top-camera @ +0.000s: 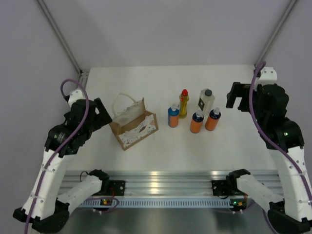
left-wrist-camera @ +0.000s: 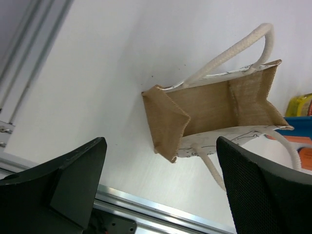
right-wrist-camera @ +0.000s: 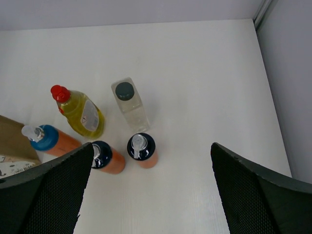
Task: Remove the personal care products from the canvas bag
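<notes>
The canvas bag (top-camera: 134, 126) stands left of centre with its rope handles up. In the left wrist view its open mouth (left-wrist-camera: 214, 105) shows only bare fabric inside. Five bottles stand upright to the right of it: blue (top-camera: 173, 116), yellow with red cap (top-camera: 183, 103), whitish square (top-camera: 206, 101) and two orange (top-camera: 196, 122) (top-camera: 212, 119). All of them also show in the right wrist view, the yellow one (right-wrist-camera: 83, 112) at the left and the whitish one (right-wrist-camera: 130, 102) behind an orange one (right-wrist-camera: 144, 148). My left gripper (top-camera: 103, 114) hovers open just left of the bag. My right gripper (top-camera: 237, 97) hovers open right of the bottles.
An aluminium rail (top-camera: 161, 178) runs along the table's near edge, and it also shows in the left wrist view (left-wrist-camera: 146, 207). Grey walls and slanted frame posts (top-camera: 61, 36) close the back. White tabletop lies behind the bottles (right-wrist-camera: 195, 58).
</notes>
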`<state>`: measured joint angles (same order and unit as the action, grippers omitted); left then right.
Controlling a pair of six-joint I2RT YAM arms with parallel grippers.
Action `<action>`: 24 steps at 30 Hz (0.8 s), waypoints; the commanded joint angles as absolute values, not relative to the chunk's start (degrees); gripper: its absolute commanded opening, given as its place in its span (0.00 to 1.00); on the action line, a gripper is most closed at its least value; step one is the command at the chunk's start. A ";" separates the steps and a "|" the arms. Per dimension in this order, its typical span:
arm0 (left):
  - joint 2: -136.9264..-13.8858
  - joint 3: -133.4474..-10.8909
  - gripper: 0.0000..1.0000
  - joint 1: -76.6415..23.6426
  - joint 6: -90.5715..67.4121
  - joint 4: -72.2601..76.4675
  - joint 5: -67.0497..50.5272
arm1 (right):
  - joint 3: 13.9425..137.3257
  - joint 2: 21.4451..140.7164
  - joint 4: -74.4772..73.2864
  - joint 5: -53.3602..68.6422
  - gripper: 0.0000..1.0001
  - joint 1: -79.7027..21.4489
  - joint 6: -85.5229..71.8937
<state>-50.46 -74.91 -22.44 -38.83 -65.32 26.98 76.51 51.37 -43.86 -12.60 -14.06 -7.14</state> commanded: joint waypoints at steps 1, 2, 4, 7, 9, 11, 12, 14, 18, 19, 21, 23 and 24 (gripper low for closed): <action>-48.26 -78.66 0.98 -22.41 -32.53 -71.45 31.47 | 81.12 47.64 -53.78 -15.55 1.00 -13.27 -6.59; -47.64 -79.10 0.98 -22.41 -31.48 -71.63 31.12 | 81.38 46.24 -55.70 -15.82 0.99 -13.18 -6.94; -45.28 -79.63 0.98 -22.41 -29.10 -71.81 29.71 | 82.00 44.83 -57.65 -16.17 0.99 -13.45 -7.38; -41.77 -80.07 0.98 -22.41 -27.60 -72.24 29.44 | 81.48 41.85 -63.08 -16.17 0.99 -13.89 -7.47; -40.00 -80.59 0.98 -22.41 -27.07 -72.95 29.71 | 80.25 40.52 -64.51 -17.05 0.99 -14.15 -6.60; -37.89 -80.86 0.98 -22.41 -26.28 -73.65 29.79 | 78.67 38.86 -65.65 -16.79 0.99 -14.15 -6.50; -37.45 -81.38 0.98 -22.41 -25.58 -75.04 30.67 | 77.62 38.15 -66.35 -16.53 0.99 -14.24 -6.42; -36.92 -81.74 0.98 -22.41 -23.66 -76.28 31.02 | 76.38 36.66 -67.23 -16.61 0.99 -14.24 -6.33; -36.21 -83.14 0.98 -22.41 -22.59 -77.34 31.11 | 74.27 33.67 -67.85 -13.73 1.00 -14.24 -5.89; -36.30 -83.49 0.98 -22.41 -22.41 -77.34 31.03 | 74.27 33.05 -67.94 -13.19 1.00 -14.15 -5.63; -36.56 -83.76 0.98 -22.41 -21.62 -77.43 30.59 | 74.79 31.91 -68.11 -13.71 0.99 -14.15 -5.71; -36.82 -84.11 0.98 -22.41 -21.27 -77.34 30.15 | 75.23 31.82 -68.64 -13.88 0.99 -14.15 -5.45; -37.17 -84.11 0.98 -22.41 -21.27 -77.34 30.23 | 75.67 31.90 -68.82 -13.97 0.99 -14.24 -5.36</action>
